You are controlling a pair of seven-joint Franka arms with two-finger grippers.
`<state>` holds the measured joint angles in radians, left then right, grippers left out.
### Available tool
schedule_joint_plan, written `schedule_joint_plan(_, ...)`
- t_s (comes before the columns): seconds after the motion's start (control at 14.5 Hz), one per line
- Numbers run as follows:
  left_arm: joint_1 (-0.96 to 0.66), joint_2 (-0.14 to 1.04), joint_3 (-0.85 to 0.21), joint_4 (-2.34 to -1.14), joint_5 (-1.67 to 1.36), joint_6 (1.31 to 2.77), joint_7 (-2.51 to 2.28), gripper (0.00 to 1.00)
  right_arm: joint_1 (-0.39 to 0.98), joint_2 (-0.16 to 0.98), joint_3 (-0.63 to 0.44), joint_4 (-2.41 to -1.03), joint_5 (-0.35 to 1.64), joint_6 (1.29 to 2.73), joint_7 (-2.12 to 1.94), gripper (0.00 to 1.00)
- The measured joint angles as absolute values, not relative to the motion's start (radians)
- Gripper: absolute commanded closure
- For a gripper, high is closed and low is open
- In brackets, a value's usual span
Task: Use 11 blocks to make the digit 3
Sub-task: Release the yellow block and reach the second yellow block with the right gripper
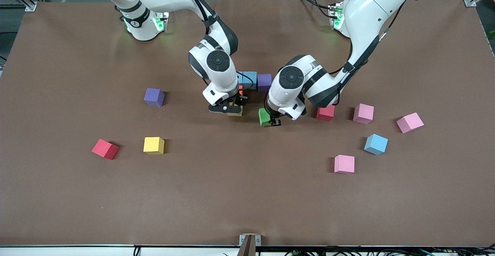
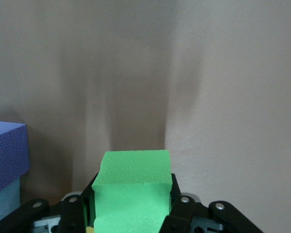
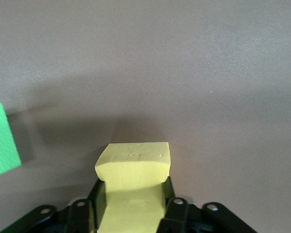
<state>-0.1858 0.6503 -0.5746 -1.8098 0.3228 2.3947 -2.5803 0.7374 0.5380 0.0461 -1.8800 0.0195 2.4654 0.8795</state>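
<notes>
Green foam fills the left claw (image 1: 273,121): its fingers (image 2: 182,213) press both sides of a green block (image 1: 264,116), low over the brown table (image 1: 247,194) near the middle. Just beside it, toward the right arm's end, the right claw (image 1: 229,108) has a pale yellow block (image 1: 235,112) between its fingers (image 3: 177,213); whether they are clenched on it or letting go I cannot tell. In the right wrist view the green block (image 3: 2,141) shows at the edge, near the yellow one (image 3: 133,167). Close by both claws, between the two wrists, a light blue block (image 1: 247,79) and a purple block (image 1: 264,82) sit touching in a row, and a sliver of orange block (image 1: 241,90) shows against the right wrist; the left wrist view catches the purple one (image 2: 7,148) at its edge. Loose blocks lie around — toward the left arm's end from the left claw, a red block (image 1: 325,113) and a pink block (image 1: 363,113) near it, a tilted pink one (image 1: 410,122) well apart, and a blue block (image 1: 376,144) and another pink one (image 1: 344,164) nearer the camera. Toward the right arm's end from the right claw sit a purple block (image 1: 154,96) and, nearer the camera, a yellow block (image 1: 153,145) and a red one (image 1: 105,149).
</notes>
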Motion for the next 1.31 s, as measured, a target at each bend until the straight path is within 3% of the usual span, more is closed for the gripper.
schedule_joint_plan(0.9, -0.252, 0.666, -0.576, -1.829, 0.323, 2.431, -2.586, 0.80, 0.727, 0.502, 0.031, -1.865, 0.019, 2.429, 0.862, 0.00)
schedule_joint_plan(1.31, -0.302, 0.685, -0.573, -1.824, 0.323, 2.443, -2.634, 0.80, 0.558, 0.445, 0.017, -1.863, 0.018, 2.319, 0.787, 0.00)
